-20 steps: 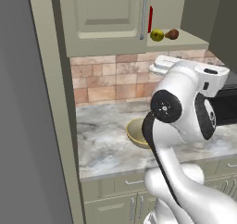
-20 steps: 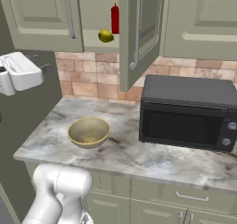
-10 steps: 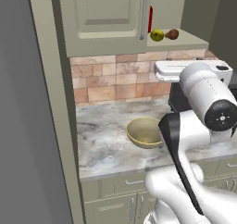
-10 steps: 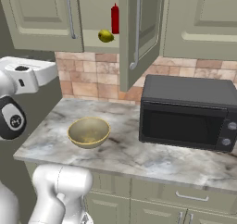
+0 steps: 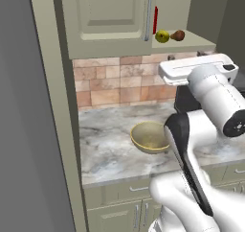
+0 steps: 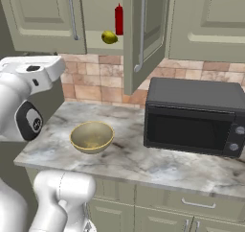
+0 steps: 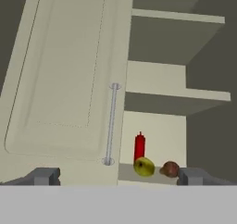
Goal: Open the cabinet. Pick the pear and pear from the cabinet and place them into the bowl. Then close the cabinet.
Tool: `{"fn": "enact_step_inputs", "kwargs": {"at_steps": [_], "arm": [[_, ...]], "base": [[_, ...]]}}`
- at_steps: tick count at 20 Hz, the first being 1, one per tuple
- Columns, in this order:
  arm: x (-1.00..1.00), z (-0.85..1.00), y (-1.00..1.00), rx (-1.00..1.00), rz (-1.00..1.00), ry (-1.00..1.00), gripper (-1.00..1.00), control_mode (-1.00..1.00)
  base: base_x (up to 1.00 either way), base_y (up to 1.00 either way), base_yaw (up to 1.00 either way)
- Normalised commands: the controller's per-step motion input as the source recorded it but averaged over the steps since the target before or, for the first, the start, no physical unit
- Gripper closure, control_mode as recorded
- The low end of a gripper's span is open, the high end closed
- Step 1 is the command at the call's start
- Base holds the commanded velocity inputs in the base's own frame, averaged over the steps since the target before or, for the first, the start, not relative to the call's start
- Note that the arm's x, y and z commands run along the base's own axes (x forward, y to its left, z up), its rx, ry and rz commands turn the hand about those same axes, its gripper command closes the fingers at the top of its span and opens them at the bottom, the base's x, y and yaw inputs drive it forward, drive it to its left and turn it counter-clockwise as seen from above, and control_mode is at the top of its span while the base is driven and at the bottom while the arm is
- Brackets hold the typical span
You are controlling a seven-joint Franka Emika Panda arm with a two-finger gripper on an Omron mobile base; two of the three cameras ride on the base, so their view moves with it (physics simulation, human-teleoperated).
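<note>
With its right door swung wide and its left door shut, the sage-green raised-panel wall cabinet [image 6: 43, 20] stands above a marbled grey counter [image 6: 139, 159] in a rendered kitchen. From the left in the right base view, the white robot arm [image 6: 24, 106] rises beside the counter's edge; near it the wide, dull golden-tan round bowl [image 6: 92, 137] sits on the counter with nothing in it. Higher up, on the cabinet's bottom shelf [image 7: 152, 126], a small yellow-green pear [image 6: 109, 37] lies just in front of a red squeeze bottle [image 6: 118, 19]. The open door [image 6: 143, 34], with its long slim metal bar handle [image 6: 140, 29], hangs above a black microwave oven [image 6: 194, 116] at the right of the counter.

In the hand view, the gripper [image 7: 118, 177] faces the shelf from below with its two dark fingers [image 7: 44, 176] set wide apart and holding nothing. Between them lie the same yellow-green pear and, just to its right, a small brownish rounded fruit [image 7: 170, 169]; whether the two touch cannot be told.
</note>
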Motion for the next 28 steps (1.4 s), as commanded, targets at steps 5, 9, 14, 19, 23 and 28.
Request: {"fn": "enact_step_inputs", "kwargs": {"at_steps": [5, 9, 14, 19, 23, 28], "arm": [[0.37, 0.05, 0.24, -0.01, 0.0, -0.04, -1.0, -1.0], [0.69, 0.02, 0.22, -0.01, 0.0, 0.0, -1.0, -1.0], [0.78, 0.05, 0.09, 0.0, 0.0, 0.01, -1.0, -1.0], [0.64, 0.0, 0.0, 0.0, 0.0, 0.0, -1.0, -1.0], [0.56, 0.0, 0.0, 0.0, 0.0, 0.0, -1.0, -1.0], [0.69, 0.12, 0.0, 0.0, 0.0, 0.0, -1.0, -1.0]], "base": [[0.0, 0.0, 0.0], [0.0, 0.0, 0.0], [0.0, 0.0, 0.0], [0.0, 0.0, 0.0], [0.0, 0.0, 0.0], [0.0, 0.0, 0.0]]}}
